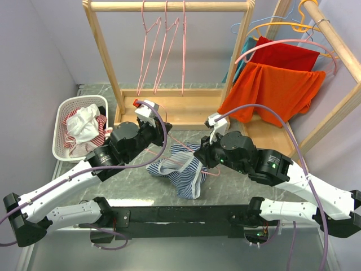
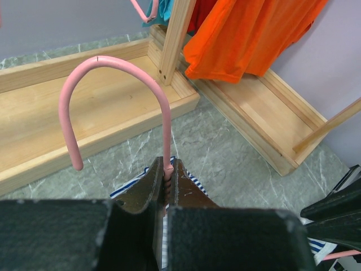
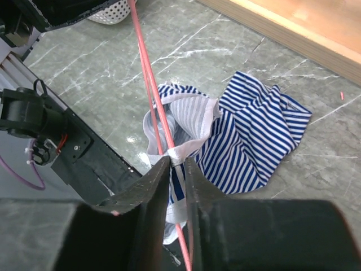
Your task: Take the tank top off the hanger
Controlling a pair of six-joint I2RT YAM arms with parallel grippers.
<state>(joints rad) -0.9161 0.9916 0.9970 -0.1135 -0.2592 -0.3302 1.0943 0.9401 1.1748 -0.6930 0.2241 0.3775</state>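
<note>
Tank top point(image 1: 180, 169) point(image 3: 254, 135) look: blue-and-white striped with white trim, hanging in loose folds and not spread flat.
Tank top place: you had it held up above the grey marble table point(image 1: 135, 189), low in the centre of the top view, between the two grippers.
Tank top axis: in the top view the cloth ran from left of centre down toward the lower right. In the right wrist view it spread from the fingertips at bottom centre out to the right side.
Hanger point(image 2: 121, 63) point(image 3: 148, 73): pink wire. In the left wrist view its hook stood up in the upper left, with the free end curling down on the left. In the right wrist view the wire ran from top centre down into the folds.
Left gripper point(image 1: 155, 134) point(image 2: 167, 166): you had its fingers clamped tight on the hanger's stem just below the hook.
Right gripper point(image 1: 202, 153) point(image 3: 176, 161): you held its fingers narrow, with the white trim pinched at the tips and the pink wire passing between them.
Basket point(image 1: 62, 121): white, at the left edge of the top view, with clothes inside.
Rack point(image 1: 107, 56): wooden, across the top of the frame, with bare pink hangers point(image 1: 163, 51) on its rail.
Orange garment point(image 1: 276, 90): hung at upper right with a red one point(image 1: 287, 53) behind it.
</note>
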